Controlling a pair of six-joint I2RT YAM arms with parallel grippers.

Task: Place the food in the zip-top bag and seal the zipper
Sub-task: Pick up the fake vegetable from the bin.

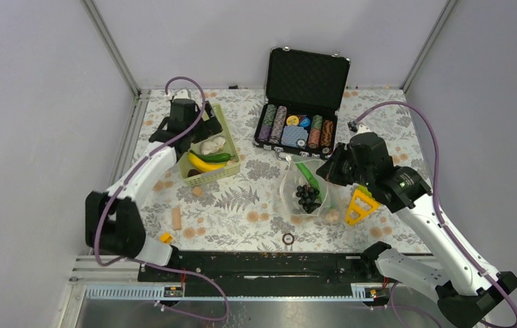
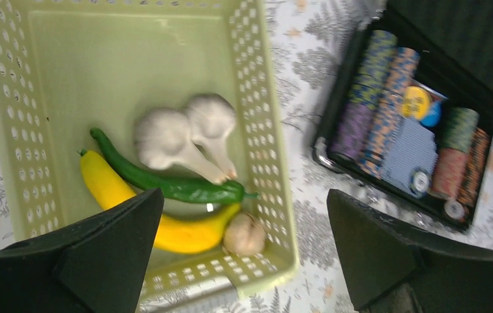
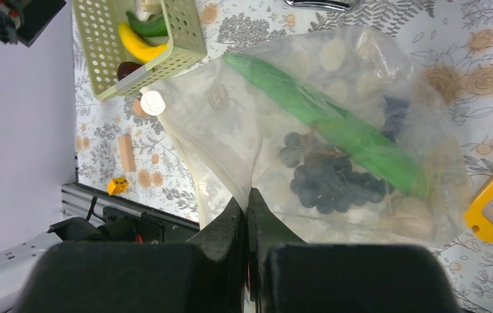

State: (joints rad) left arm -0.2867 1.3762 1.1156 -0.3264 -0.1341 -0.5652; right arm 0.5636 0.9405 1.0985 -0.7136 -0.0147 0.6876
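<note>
The flower-printed table (image 1: 242, 198) carries a green basket (image 1: 211, 175) at the left and an open black case (image 1: 307, 72) at the back. The bag (image 1: 288, 193) lies right of centre with a yellow tool (image 1: 360, 205) just beside it. A wooden block (image 1: 176, 218) lies front left.

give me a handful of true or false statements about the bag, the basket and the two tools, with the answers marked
1. The grape bunch lies inside the zip-top bag. True.
2. The banana is inside the bag. False: the banana lies in the green basket.
3. The right tool is shut on the bag's edge. True.
4. The left tool grips a green pepper. False: the left tool is open above the basket and holds nothing.
5. The chip case is closed. False: the chip case has its lid standing open.
</note>
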